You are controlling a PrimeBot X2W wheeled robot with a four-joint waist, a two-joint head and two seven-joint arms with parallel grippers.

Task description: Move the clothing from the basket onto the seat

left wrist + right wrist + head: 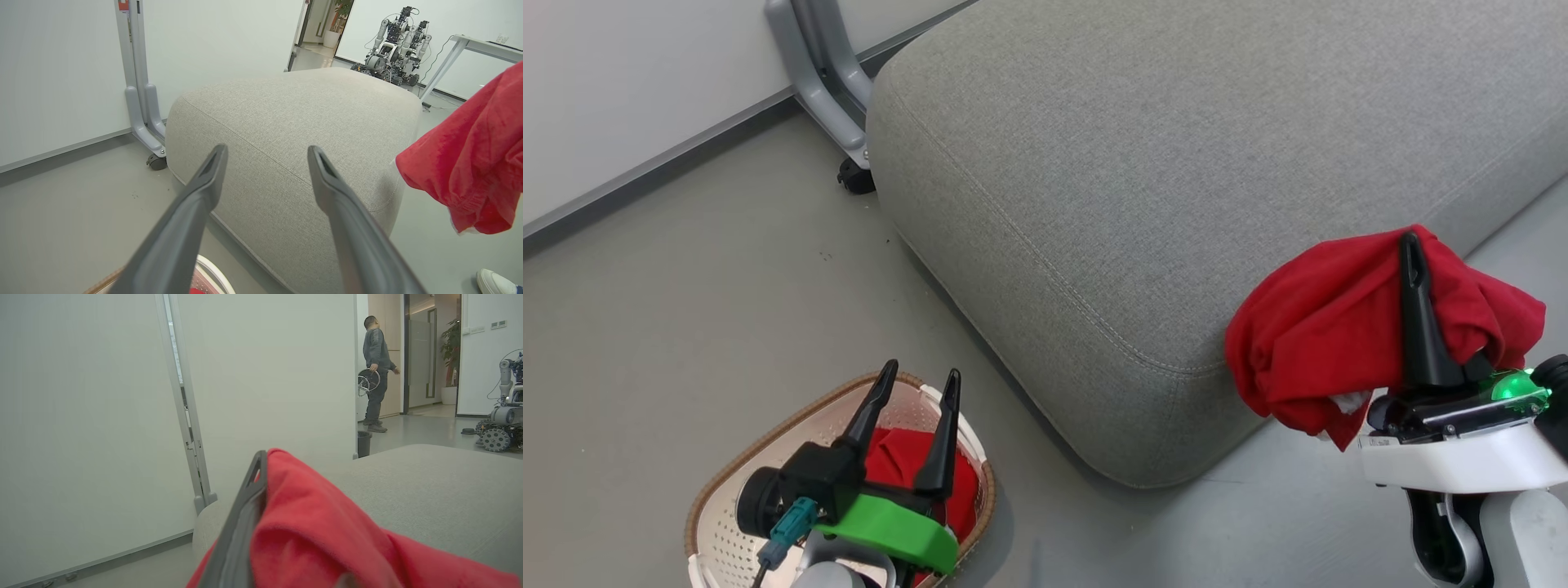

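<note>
**A:** Starting far left: the basket [768, 425] is on the floor, just off the corner of the cushion, with a red garment [894, 465] bunched inside it.

**B:** And the left gripper [921, 369] hangs right above that basket, fingers spread wide with nothing between them.

**A:** In the middle is the seat [1135, 204], a big grey cushion. Its top is bare as far as the head view shows, so nothing has been delivered.

**B:** Now the right side. The right gripper [1413, 245] is clenched tight on a second garment [1315, 327], red with a flash of white underneath, draped over the dark finger.

**A:** Where is that bundle exactly?

**B:** It's up in the air by the seat's near corner, overlapping its edge in the head view. I can't tell whether it brushes the fabric.

**A:** So what's the score?

**B:** My call is under halfway. One piece is lifted out but not laid down, and one is waiting in the basket. What's left is to carry this one over the cushion and let go, then fetch the other.
</note>
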